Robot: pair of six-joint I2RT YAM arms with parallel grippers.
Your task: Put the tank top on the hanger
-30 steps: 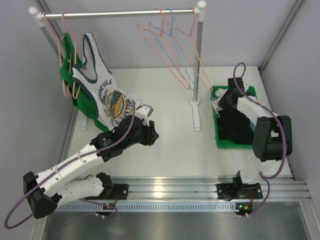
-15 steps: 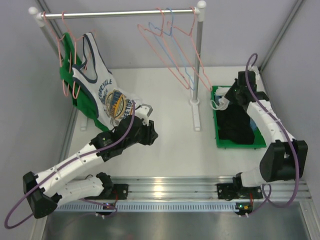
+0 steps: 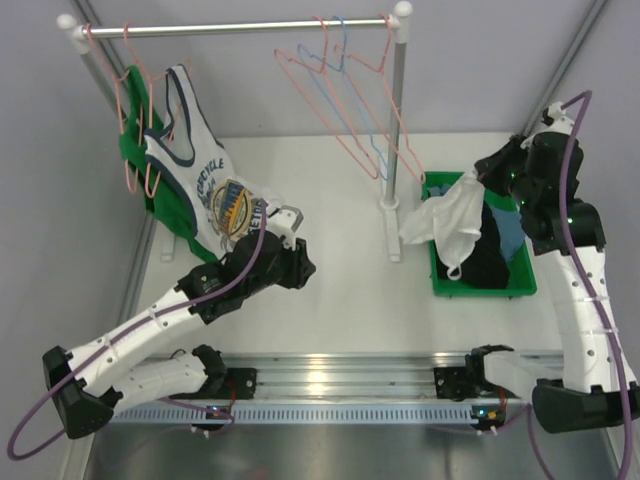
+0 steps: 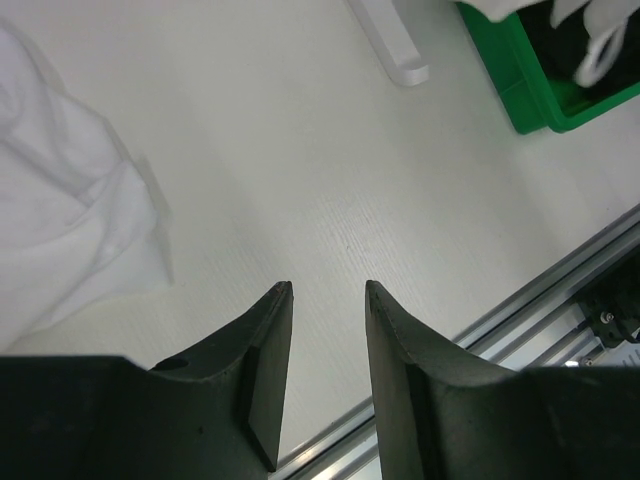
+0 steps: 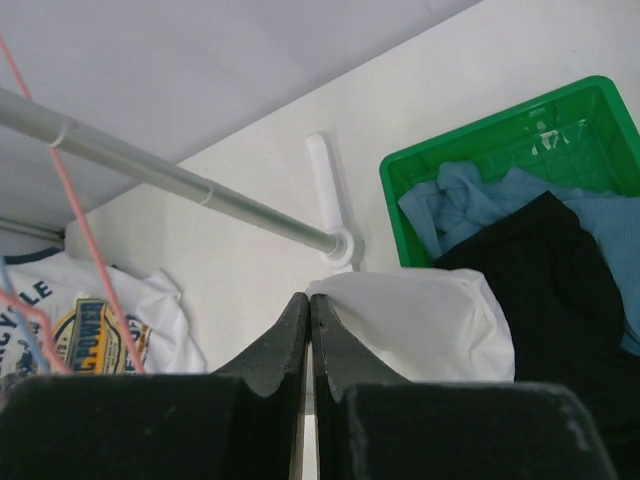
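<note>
Tank top (image 3: pixel 450 222) across green bin (image 3: pixel 434 268) rim

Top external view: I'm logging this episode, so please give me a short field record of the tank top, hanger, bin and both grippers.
tank top: white, hanging from the right gripper above the green bin
hanger: pink wire, bare, hooked on the rail
green bin: holds a dark garment and a blue garment
right gripper: shut on the tank top
left gripper: open, empty, over the table
</note>
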